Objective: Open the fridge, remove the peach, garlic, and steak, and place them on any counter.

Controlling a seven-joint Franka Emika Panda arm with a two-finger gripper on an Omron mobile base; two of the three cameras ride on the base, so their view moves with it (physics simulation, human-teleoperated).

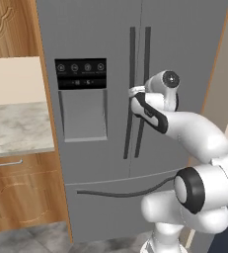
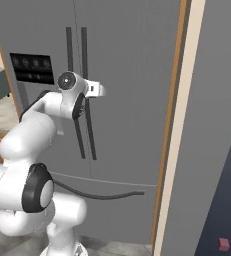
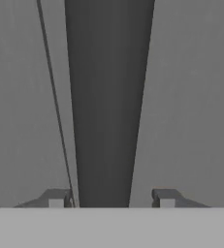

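End effector [image 3: 111, 198] astride fridge [image 1: 95, 148] handle [image 3: 108, 106]

Glossy white rounded arm [image 1: 194, 129], black joint rings, grey end caps

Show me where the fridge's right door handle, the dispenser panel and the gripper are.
right door handle [image 3: 108, 106]: hand view, middle of the dark bar.
dispenser panel [image 1: 81, 73]: left base view, its black control strip.
gripper [image 3: 111, 198]: hand view, midway between the fingertips, either side of the handle.
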